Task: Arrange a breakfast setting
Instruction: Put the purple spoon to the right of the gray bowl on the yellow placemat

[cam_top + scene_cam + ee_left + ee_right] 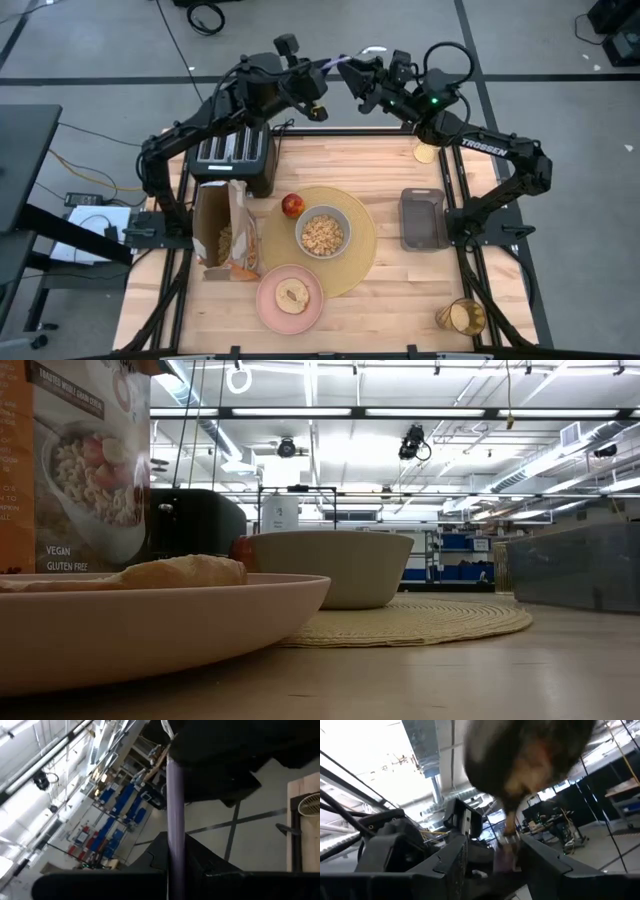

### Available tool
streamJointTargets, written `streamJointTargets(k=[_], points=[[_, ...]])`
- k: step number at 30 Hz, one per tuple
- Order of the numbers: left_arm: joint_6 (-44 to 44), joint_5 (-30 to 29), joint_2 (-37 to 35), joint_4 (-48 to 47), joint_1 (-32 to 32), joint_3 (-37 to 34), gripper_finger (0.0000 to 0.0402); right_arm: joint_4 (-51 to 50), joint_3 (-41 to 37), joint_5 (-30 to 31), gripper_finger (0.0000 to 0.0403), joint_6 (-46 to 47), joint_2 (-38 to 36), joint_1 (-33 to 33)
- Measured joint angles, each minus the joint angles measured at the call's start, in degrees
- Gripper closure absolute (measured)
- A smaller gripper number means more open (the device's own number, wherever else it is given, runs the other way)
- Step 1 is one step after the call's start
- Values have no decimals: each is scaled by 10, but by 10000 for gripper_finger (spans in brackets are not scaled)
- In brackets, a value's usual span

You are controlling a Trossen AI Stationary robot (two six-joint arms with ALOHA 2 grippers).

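Observation:
Both arms are raised beyond the table's far edge, with the grippers to the right of the black toaster (237, 155). My left gripper (330, 70) is shut on the spoon (346, 62), which shows as a pale purple bar (175, 820) in the left wrist view. My right gripper (358, 78) faces it, open, with a finger on each side of the spoon's handle (504, 854). The spoon's bowl (530, 765) looms blurred before the right wrist camera. On the tan placemat (355, 275) rest the grey-green bowl (323, 233) and, at its edge, the red apple (293, 206). The pink plate (290, 298) carries the toast round (293, 296). The amber tumbler (461, 317) stands near right. My left gripper pinches the spoon's handle (175, 870) between its two fingers, which point level toward the right arm and lie along the handle. The spoon runs straight out beyond the fingertips, in the air, with its bowl end at my right gripper.
A cereal bag (225, 235) stands left of the placemat, in front of the toaster. A grey bin (424, 217) sits at the right. A small tan round thing (425, 152) lies at the far right corner. Bare wood shows between the bin and the tumbler.

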Motion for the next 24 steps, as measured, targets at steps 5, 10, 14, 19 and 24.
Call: streamJointTargets(k=[5,10,14,19,24], points=[[66,3,4,0,0,0,372,3,0,-1,244,-9,0,-3],[66,6,7,-3,2,0,372,10,0,-1,265,-15,0,-5],[53,6,7,-2,2,0,372,10,0,-2,289,-17,0,-7],[38,5,7,-1,2,0,372,10,0,0,333,-32,0,-7],[19,2,7,-3,2,0,349,6,0,-2,351,-33,0,-11]])
